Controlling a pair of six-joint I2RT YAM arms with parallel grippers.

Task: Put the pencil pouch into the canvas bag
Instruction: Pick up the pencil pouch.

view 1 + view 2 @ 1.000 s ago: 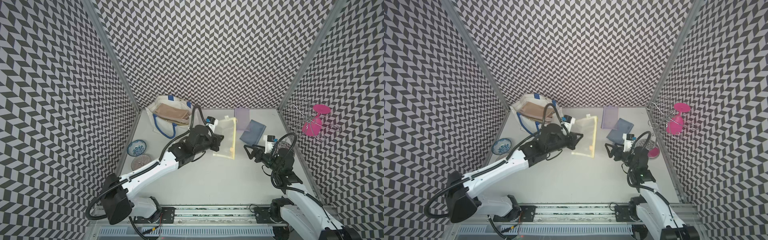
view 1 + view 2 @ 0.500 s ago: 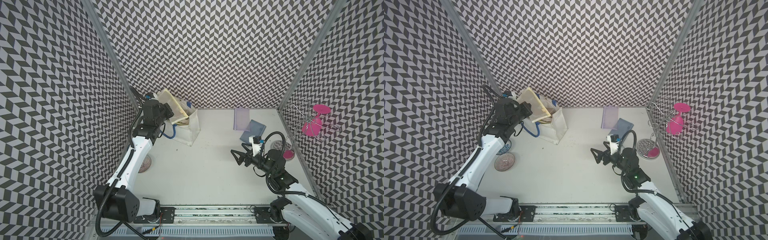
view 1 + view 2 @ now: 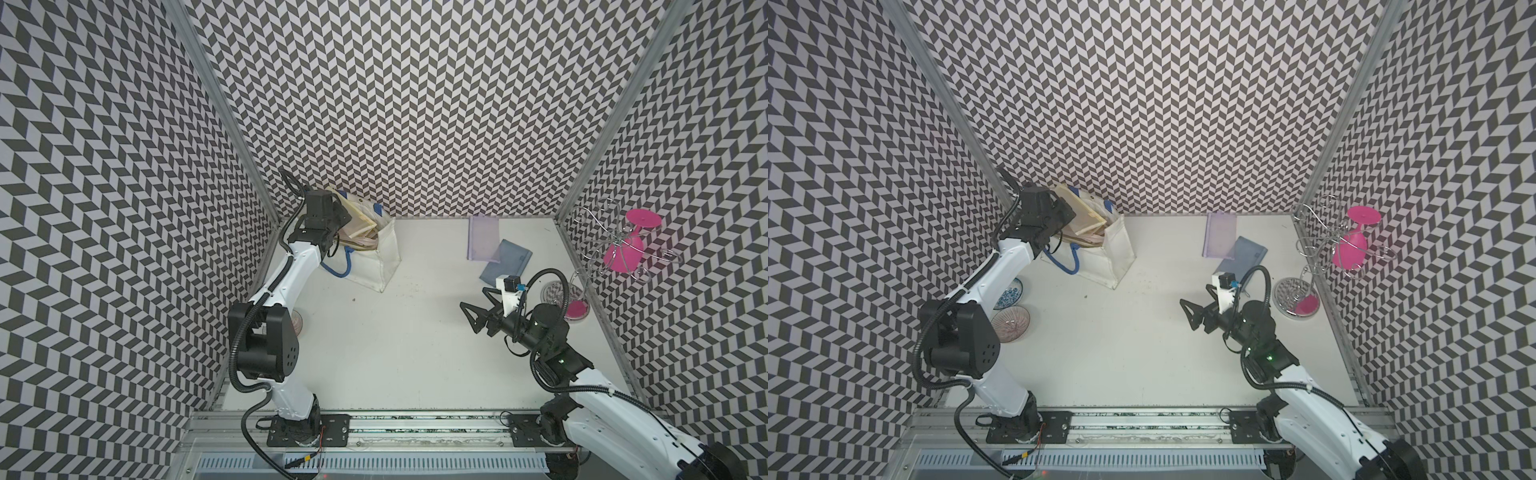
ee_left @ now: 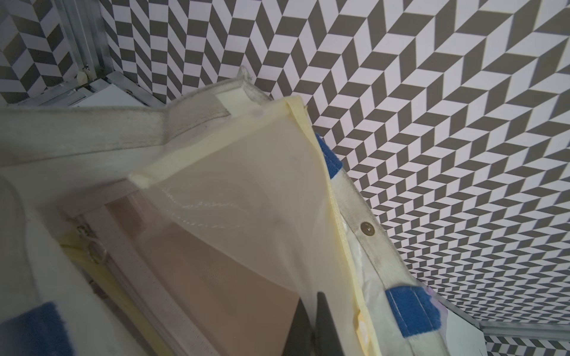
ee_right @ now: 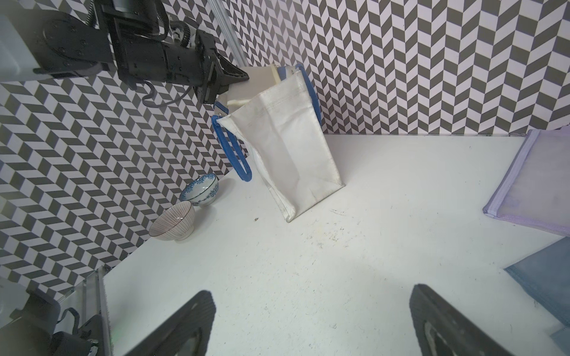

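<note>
The left tool (image 4: 313, 323) gripped the pencil pouch (image 4: 246, 200), tilted partway into the canvas bag (image 3: 374, 257) (the insertion step, I'd say). Next it wanted lowering, then release. The right tool (image 3: 473, 318) stood spread, empty.

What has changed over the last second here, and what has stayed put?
The left gripper carried the yellow pencil pouch from mid-table to the far corner and has it partway into the canvas bag; jaws shut on the pouch. The right gripper swung slightly toward the middle, open and empty. The purple pouch, blue pouch and bowls stayed put.
</note>
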